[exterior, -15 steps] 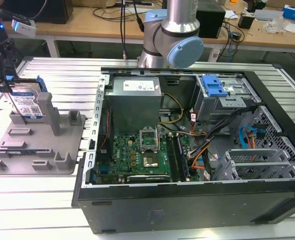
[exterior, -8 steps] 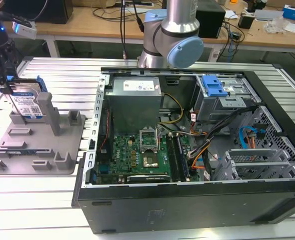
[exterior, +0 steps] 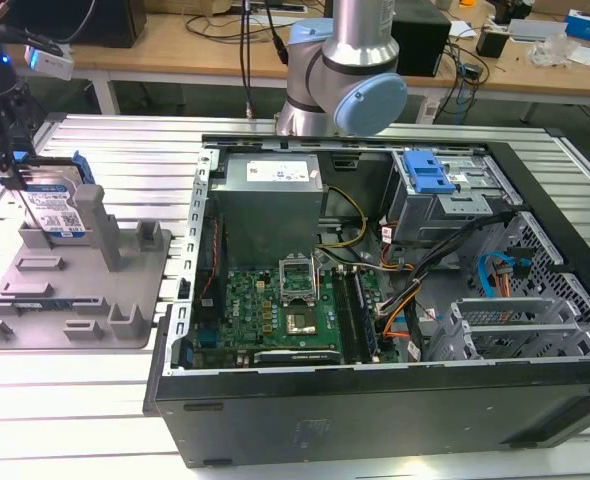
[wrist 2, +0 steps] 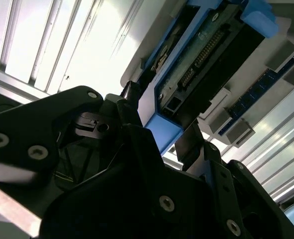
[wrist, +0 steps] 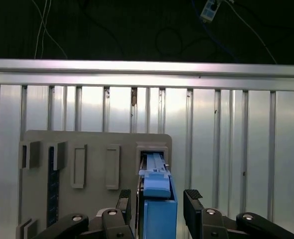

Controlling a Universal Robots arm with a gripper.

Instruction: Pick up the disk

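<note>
The disk (exterior: 60, 208) stands on edge in a slot of the grey fixture tray (exterior: 95, 300), at the exterior view's left. Its white-and-blue label faces the camera, with blue rails along its sides. My gripper (exterior: 15, 170) hangs over its upper edge. In the first wrist view the disk's blue rail (wrist: 159, 219) rises between the two fingers (wrist: 193, 198), and a narrow gap shows on each side. My gripper (wrist: 157, 198) is open and straddles the disk. In the second wrist view the disk's connector end (wrist 2: 207, 55) sits just past the gripper (wrist 2: 162, 119).
An open computer case (exterior: 375, 300) fills the exterior view's middle and right, with a blue-latched drive cage (exterior: 430, 175) inside. The arm's base (exterior: 345, 70) stands behind it. The tray's upright posts (exterior: 93, 225) stand close beside the disk. Everything rests on a slatted aluminium table (exterior: 75, 420).
</note>
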